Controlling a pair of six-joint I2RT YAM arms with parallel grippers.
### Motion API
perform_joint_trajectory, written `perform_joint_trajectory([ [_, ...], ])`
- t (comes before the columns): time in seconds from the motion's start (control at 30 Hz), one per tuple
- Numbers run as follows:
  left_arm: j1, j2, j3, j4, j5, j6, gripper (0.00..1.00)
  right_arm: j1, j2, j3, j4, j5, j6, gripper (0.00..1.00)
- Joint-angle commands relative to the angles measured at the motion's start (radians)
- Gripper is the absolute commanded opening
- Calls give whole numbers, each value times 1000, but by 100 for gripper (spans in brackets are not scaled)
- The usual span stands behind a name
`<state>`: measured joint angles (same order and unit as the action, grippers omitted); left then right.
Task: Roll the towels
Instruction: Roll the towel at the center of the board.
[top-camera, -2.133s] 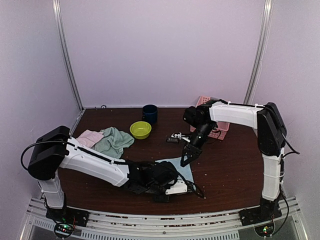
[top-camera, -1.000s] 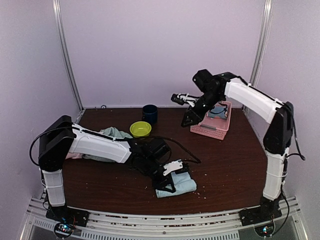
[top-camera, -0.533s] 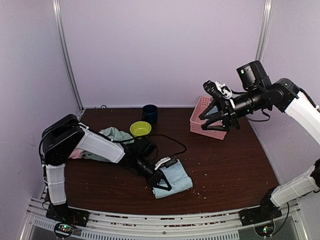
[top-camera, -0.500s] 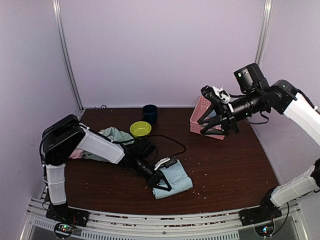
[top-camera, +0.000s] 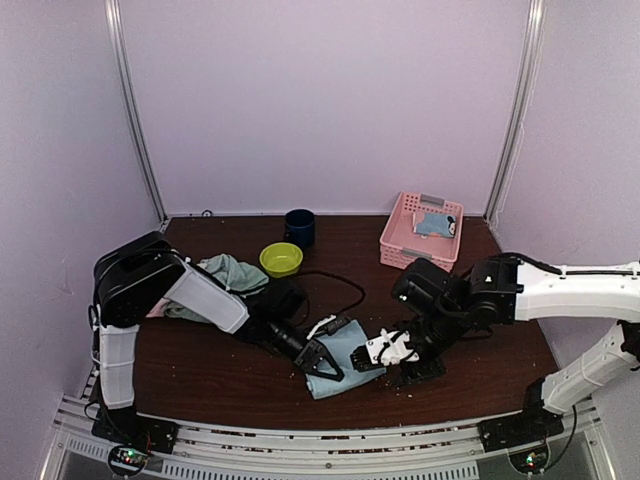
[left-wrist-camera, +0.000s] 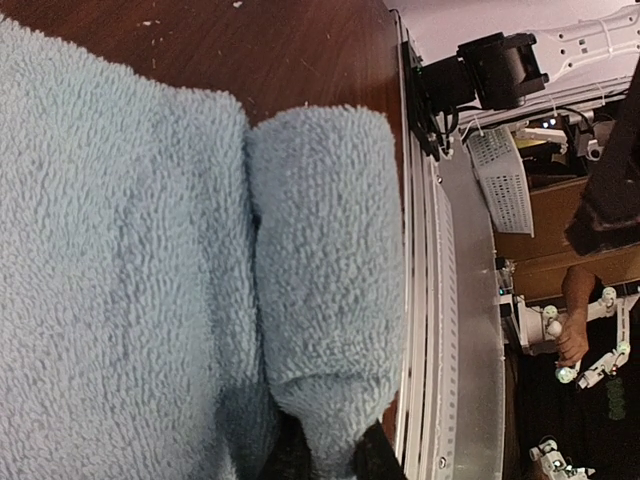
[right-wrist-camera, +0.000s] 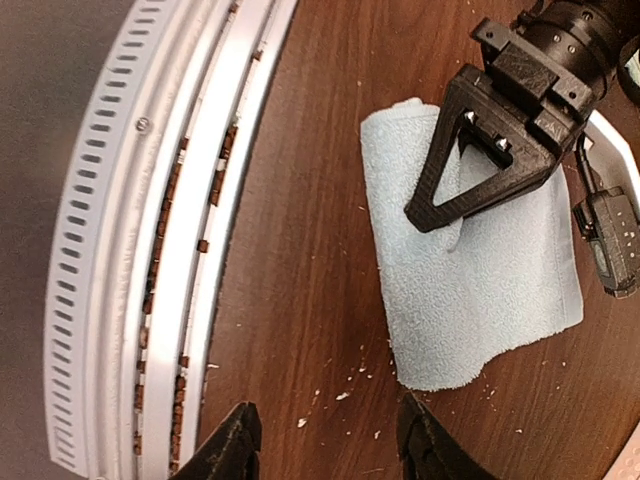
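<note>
A pale blue towel lies near the table's front edge, its near edge rolled over into a thick fold. My left gripper is shut on that rolled fold; in the left wrist view the fingertips pinch the terry cloth. My right gripper hangs at the towel's right side, open, with bare table between its fingers and the towel just ahead. A mint green towel lies crumpled at the left. A rolled light blue towel sits in the pink basket.
The pink lattice basket stands at the back right. A lime-green bowl and a dark blue cup stand at the back centre. The metal rail of the front edge runs close to the towel. Crumbs dot the wood.
My right arm has swung from above the basket to above the table beside the pale blue towel, its jaws opening wider. The left gripper keeps its hold on the fold.
</note>
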<state>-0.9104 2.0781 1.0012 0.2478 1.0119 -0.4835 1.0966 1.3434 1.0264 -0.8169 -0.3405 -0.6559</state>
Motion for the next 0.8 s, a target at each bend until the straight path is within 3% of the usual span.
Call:
perform_joint_trajectory([
  [0.0,1,36,-16,7,-22,-15,10,35,51,-54,222,173,4,50],
  [0.23,2,37,-16,-29,-29,11,11,60,176,-112,377,220,-2,60],
  [0.53,2,34,-9,-57,-30,38,12,67,301,-123,475,249,0,60],
  [0.77,2,28,-21,-70,-28,47,12,99,230,-91,409,325,-13,56],
])
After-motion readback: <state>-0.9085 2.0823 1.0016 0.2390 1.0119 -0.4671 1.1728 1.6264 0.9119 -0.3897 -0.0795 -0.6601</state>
